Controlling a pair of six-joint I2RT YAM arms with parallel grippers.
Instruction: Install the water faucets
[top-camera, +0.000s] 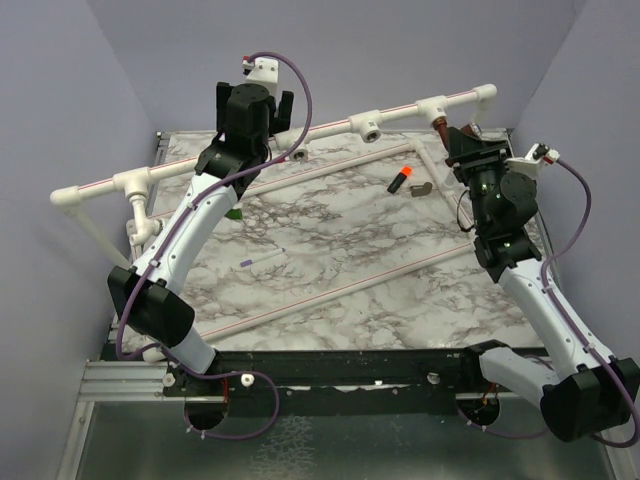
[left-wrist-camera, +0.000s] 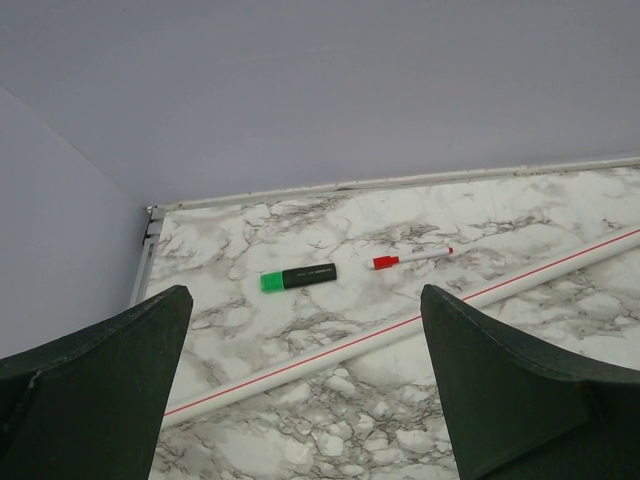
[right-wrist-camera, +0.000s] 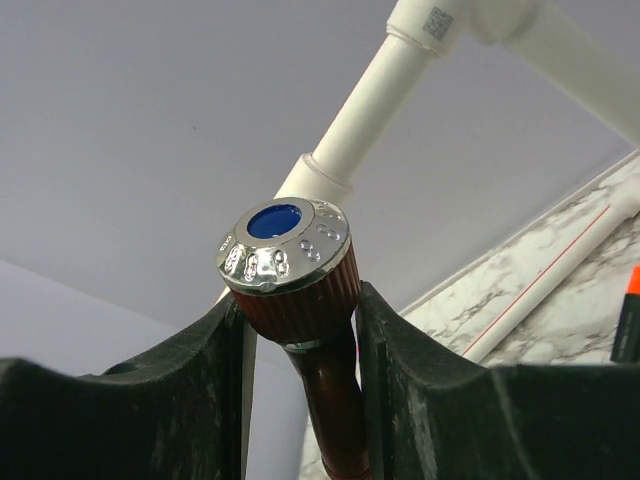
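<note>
1. Left pincer (left-wrist-camera: 305, 365): jaws spread wide, nothing held. It is raised off the marble table (top-camera: 330, 240)
2. Below and ahead of it, a red-striped white pipe (left-wrist-camera: 400, 330) is seen, with a green-and-black marker (left-wrist-camera: 298, 278) and a red-capped pen (left-wrist-camera: 410, 258) beyond. No faucet is seen there
3. Right pincer (top-camera: 452, 140): clamped on the reddish-brown faucet (right-wrist-camera: 300, 290), gripped at the ribbed knob just under the chrome cap (right-wrist-camera: 285, 245). The stem runs back between the fingers towards the palm
4. Step in hand (judged): the faucet is being screwed into the white pipe fitting (right-wrist-camera: 315, 180) just beyond the fingertips
5. To be done well: the thread axis should be lined up with the outlet before any turn, a light push applied, and rotation stopped if it binds, as cross-threading is the risk. With the grip on the knob, the handle may be spun instead of the body
6. Hidden: the threaded end is inside the white fitting. How far it is screwed in cannot be told
7. Green and white faucets are not made out. A green scrap (top-camera: 232, 213) beside the left arm is too small to be named
</note>
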